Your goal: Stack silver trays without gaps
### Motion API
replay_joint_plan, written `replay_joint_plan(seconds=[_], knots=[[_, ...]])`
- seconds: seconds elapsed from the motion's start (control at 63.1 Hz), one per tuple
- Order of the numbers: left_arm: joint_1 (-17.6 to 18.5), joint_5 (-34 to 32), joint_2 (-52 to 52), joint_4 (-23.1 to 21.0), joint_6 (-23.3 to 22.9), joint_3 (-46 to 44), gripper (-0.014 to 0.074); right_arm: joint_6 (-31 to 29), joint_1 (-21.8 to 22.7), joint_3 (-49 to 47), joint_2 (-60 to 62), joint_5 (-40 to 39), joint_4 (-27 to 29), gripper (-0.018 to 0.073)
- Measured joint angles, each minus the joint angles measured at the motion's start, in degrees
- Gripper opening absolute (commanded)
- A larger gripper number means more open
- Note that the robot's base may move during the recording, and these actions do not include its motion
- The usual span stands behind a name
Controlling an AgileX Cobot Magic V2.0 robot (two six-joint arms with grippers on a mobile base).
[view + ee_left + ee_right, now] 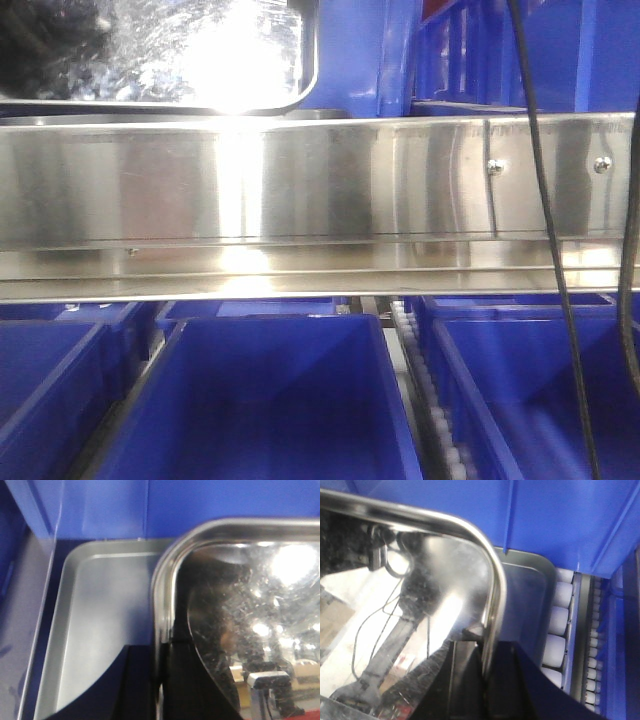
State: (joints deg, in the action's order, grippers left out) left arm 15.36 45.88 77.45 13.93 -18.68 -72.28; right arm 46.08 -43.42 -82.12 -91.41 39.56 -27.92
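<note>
A shiny silver tray fills the right of the left wrist view. My left gripper is shut on its left rim, one black finger outside and one inside. A second, duller silver tray lies lower, showing to the left of the held one. In the right wrist view my right gripper is shut on the same shiny tray's right rim. The lower tray's corner shows beyond that rim. The front view catches the shiny tray at the top left; neither gripper shows there.
A long brushed-steel panel with screw heads crosses the front view, with deep blue bins below it. Blue bin walls stand close behind the trays. White conveyor rollers run to the right of the lower tray. Black cables hang at right.
</note>
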Motion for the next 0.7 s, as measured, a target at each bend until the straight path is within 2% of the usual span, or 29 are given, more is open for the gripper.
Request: replay_joint_plan(seconds=[0.523,0.618,0.697], knots=[[0.0,2.1,0.0,1.8,-0.2,-0.1,-0.0011,-0.2,0.0,0.0,-0.5,-1.8,-0.5,-0.0078],[-0.1,2.5,0.0,1.9,-0.2,-0.1,0.0041,-0.3,0.0,0.0,-0.5,-2.1,-0.5,-0.0078],[-0.5,2.9,0.1,2.2,0.0,-0.1,0.0139,-0.4,0.0,0.0,-0.5,-2.8,-1.0,-0.006]])
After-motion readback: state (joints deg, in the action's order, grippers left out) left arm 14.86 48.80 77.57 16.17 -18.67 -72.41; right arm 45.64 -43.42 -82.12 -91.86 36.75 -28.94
